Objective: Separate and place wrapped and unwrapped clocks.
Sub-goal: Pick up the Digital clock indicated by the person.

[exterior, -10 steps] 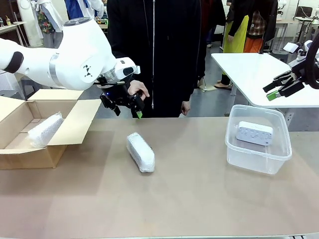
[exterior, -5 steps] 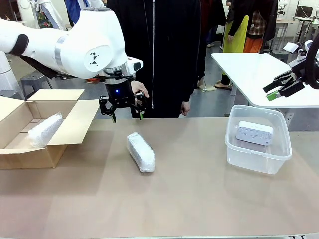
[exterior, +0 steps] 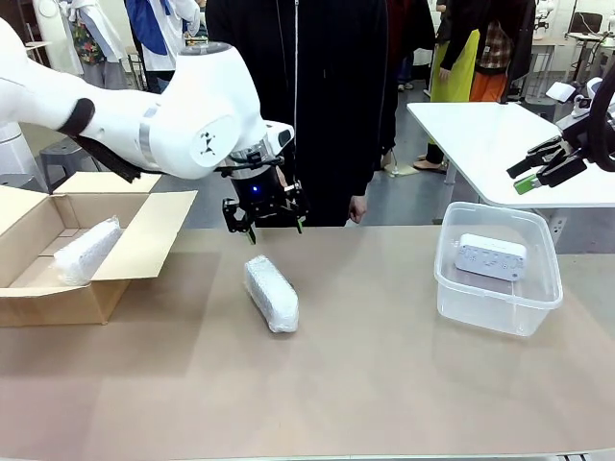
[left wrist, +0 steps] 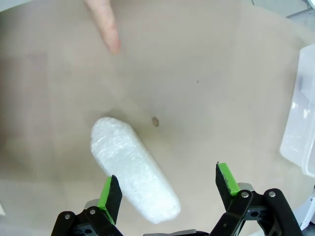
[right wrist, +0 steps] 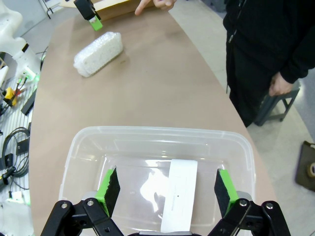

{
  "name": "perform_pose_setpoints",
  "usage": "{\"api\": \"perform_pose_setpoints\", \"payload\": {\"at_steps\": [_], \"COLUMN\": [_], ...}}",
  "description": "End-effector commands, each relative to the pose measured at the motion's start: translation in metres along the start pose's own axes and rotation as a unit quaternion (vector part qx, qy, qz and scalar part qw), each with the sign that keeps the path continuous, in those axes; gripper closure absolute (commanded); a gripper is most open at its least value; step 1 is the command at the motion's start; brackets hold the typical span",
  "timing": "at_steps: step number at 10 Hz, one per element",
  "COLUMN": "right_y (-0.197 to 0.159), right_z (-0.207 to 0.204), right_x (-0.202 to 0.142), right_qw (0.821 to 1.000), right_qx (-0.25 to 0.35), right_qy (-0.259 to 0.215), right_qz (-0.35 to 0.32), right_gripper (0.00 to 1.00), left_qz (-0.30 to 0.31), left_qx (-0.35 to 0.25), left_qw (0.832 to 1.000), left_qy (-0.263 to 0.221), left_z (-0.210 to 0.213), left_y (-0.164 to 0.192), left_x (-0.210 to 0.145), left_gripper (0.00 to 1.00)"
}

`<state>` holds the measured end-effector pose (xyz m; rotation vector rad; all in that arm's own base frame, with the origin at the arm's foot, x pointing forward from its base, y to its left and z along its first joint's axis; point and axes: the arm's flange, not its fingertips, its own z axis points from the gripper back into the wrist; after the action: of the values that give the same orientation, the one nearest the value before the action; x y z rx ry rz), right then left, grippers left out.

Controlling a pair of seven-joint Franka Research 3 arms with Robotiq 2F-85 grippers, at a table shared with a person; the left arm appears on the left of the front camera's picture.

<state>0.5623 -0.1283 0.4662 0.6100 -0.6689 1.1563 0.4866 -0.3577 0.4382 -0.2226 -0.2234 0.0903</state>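
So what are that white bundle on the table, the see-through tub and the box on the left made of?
The bundle looks wrapped in crinkly, bubbly white plastic film, translucent and slightly glossy. The tub seems to be clear, smooth, rigid plastic, since the white power strip shows through its wall. The box looks like plain brown matte cardboard, with folded-out flaps.

Left arm reaching in from the left with its wrist bent downward, left gripper (exterior: 266, 228) pointing down, jaws spread wide and empty; right gripper (exterior: 541, 165) raised at the right edge, jaws likewise apart.
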Motion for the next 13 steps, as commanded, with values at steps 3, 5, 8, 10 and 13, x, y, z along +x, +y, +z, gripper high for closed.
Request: {"api": "perform_pose_setpoints", "payload": {"at_steps": [3, 5, 8, 10, 13], "right_y": [0.001, 0.001, 0.001, 0.001, 0.001], "right_z": [0.000, 0.000, 0.000, 0.000, 0.000], "right_x": [0.000, 0.000, 0.000, 0.000, 0.000], "right_qw": [1.000, 1.000, 1.000, 1.000, 1.000], "right_qx": [0.000, 0.000, 0.000, 0.000, 0.000], "right_qy": [0.000, 0.000, 0.000, 0.000, 0.000], "right_qz": [0.000, 0.000, 0.000, 0.000, 0.000], "right_gripper": [0.00, 0.00, 0.00, 0.00, 0.00], "left_qz": [0.049, 0.081, 0.101, 0.100, 0.104], "left_qx": [0.030, 0.059, 0.074, 0.062, 0.054], "left_qw": [0.998, 0.994, 0.989, 0.990, 0.990], "left_qy": [0.024, 0.050, 0.073, 0.081, 0.080], "left_z": [-0.022, -0.030, -0.033, -0.042, -0.054], "left_y": [0.006, 0.015, 0.017, 0.015, 0.016], "left_x": [-0.011, -0.021, -0.030, -0.030, -0.029], "left_gripper": [0.00, 0.00, 0.00, 0.00, 0.00]}}
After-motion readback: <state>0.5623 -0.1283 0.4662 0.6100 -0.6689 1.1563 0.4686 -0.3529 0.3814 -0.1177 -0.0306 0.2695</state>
